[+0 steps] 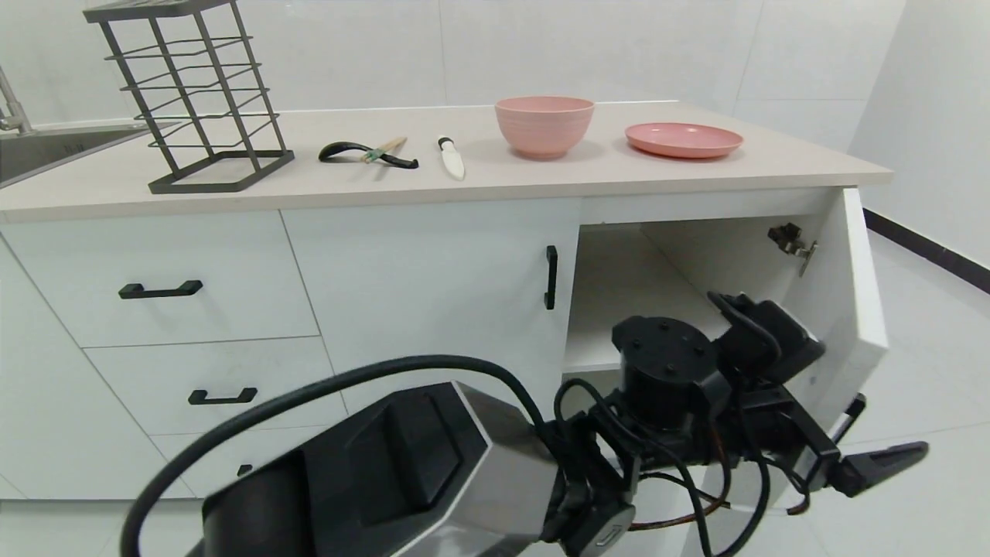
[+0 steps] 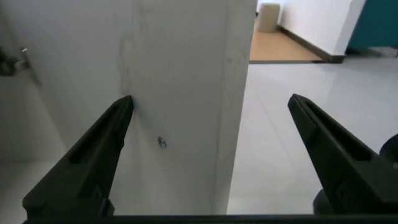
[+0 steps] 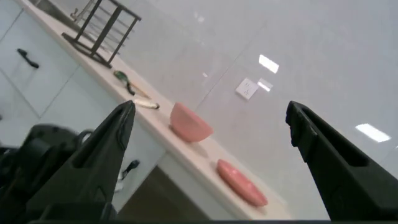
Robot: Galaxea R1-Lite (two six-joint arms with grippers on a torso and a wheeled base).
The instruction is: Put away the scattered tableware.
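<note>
One round pink bowl (image 1: 544, 124) and one flat pink plate (image 1: 684, 139) sit apart on the smooth beige counter (image 1: 232, 189), along with one white-bladed knife (image 1: 451, 157), one black spoon (image 1: 343, 150) and one wire rack (image 1: 193, 93). The left gripper (image 2: 210, 102) is spread wide astride the edge of the open white cabinet door (image 1: 851, 309), holding nothing. The right gripper (image 3: 210, 109) is also spread wide and empty.

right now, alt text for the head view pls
A counter holds a rack, spoon, chopsticks, knife, pink bowl and pink plate, left to right. Below the plate a cabinet door stands open, the left gripper open around its edge.
</note>
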